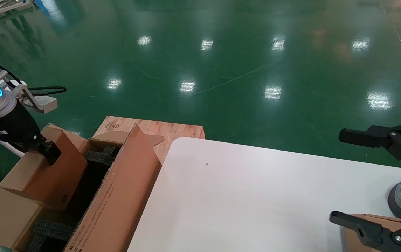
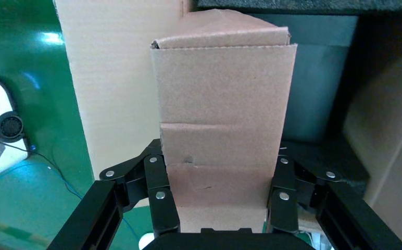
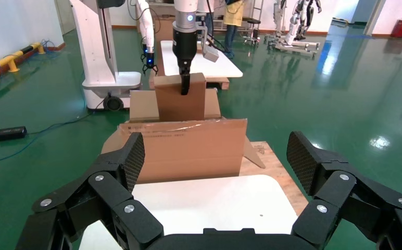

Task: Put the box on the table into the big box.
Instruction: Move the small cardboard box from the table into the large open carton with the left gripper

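a: where's the left tool point(image 1: 48, 153)?
b: at about 9 o'clock in the head view, above the carton point(image 1: 116, 196). it's clamped on the box point(image 1: 51, 175), its fingers point(image 2: 160, 195) pressed against both sides of the cardboard.
a: and how does the box sit?
b: standing up on edge, its lower part down between the carton's flaps, leaning against the outer flap. the right wrist view shows it upright too point(image 3: 179, 101), with the left tool point(image 3: 184, 86) gripping its top edge and the carton point(image 3: 188, 148) just in front.
a: what's inside the carton?
b: black foam point(image 1: 100, 155) at the far end and more foam at the near end, around 7 o'clock.
a: the right tool point(image 1: 340, 176)?
b: at 4 o'clock, hanging over the counter point(image 1: 249, 196) with its jaws spread wide and nothing between them. a second piece of brown cardboard point(image 1: 372, 222) lies under it at the counter's near right edge.
a: anything else?
b: a wooden pallet point(image 1: 165, 131) sits on the green floor point(image 1: 221, 70) beyond the carton, toward 9 o'clock.
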